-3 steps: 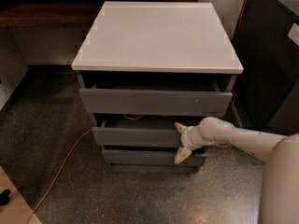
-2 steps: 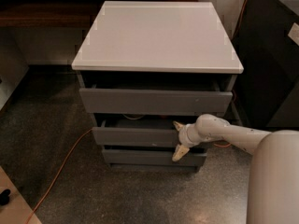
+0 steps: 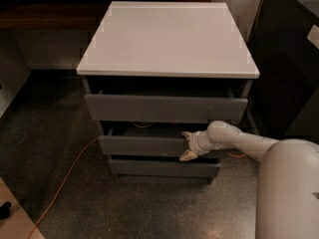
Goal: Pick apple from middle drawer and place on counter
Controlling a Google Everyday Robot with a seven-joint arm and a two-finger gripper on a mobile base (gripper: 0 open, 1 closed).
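Observation:
The middle drawer (image 3: 142, 146) is pulled out a little, showing a narrow dark gap above its grey front. The apple is hidden from this view. A pale curved rim (image 3: 143, 125) shows in that gap. My gripper (image 3: 188, 146) is at the right end of the drawer front and stands open, one cream finger above the front's top edge and one near its bottom edge. The counter (image 3: 167, 39) is the pale slab on top of the cabinet, with nothing on it.
The top drawer (image 3: 164, 108) also stands slightly out, and the bottom drawer (image 3: 159, 167) sits just below my gripper. An orange cable (image 3: 70, 176) runs across the speckled floor at the left. A dark cabinet (image 3: 289, 59) stands at the right, a brown wooden shelf (image 3: 45, 14) behind left.
My gripper has shifted slightly left along the middle drawer's front. The drawers look unmoved.

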